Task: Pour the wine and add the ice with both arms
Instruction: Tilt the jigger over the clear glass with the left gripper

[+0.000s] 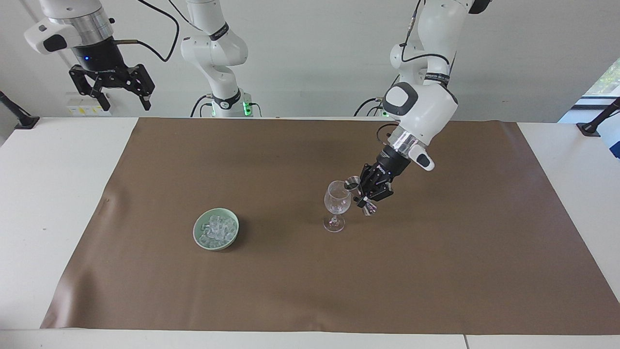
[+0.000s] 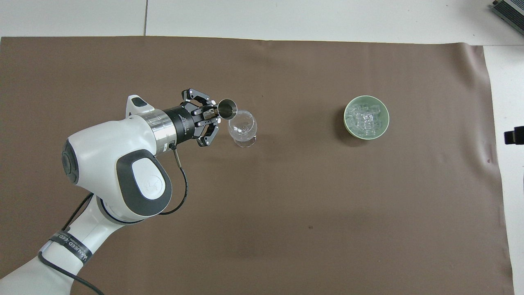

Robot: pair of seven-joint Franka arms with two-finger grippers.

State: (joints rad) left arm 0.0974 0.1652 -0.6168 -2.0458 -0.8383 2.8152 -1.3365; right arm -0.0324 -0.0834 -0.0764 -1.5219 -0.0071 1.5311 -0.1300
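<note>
Ice (image 1: pixel 216 231): heap of small clear cubes in a pale green bowl (image 1: pixel 199 239), on the brown mat (image 1: pixel 290 291) toward the right arm's end of the worktop (image 1: pixel 48 194).
Wine glass (image 1: pixel 337 203): clear, stemmed, upright on the mat, well apart from the bowl, toward the left arm's end.
Left end effector (image 1: pixel 364 196): clenched around a small metal jigger (image 1: pixel 352 184), tilted, its upper cup at the glass's rim.
Jigger from overhead (image 2: pixel 227 109): open mouth shows, overlapping the rim of the wine glass (image 2: pixel 243 128).
Right end effector (image 1: pixel 121 94): released, fingers apart, raised above the worktop's edge at the right arm's end; this arm waits.
</note>
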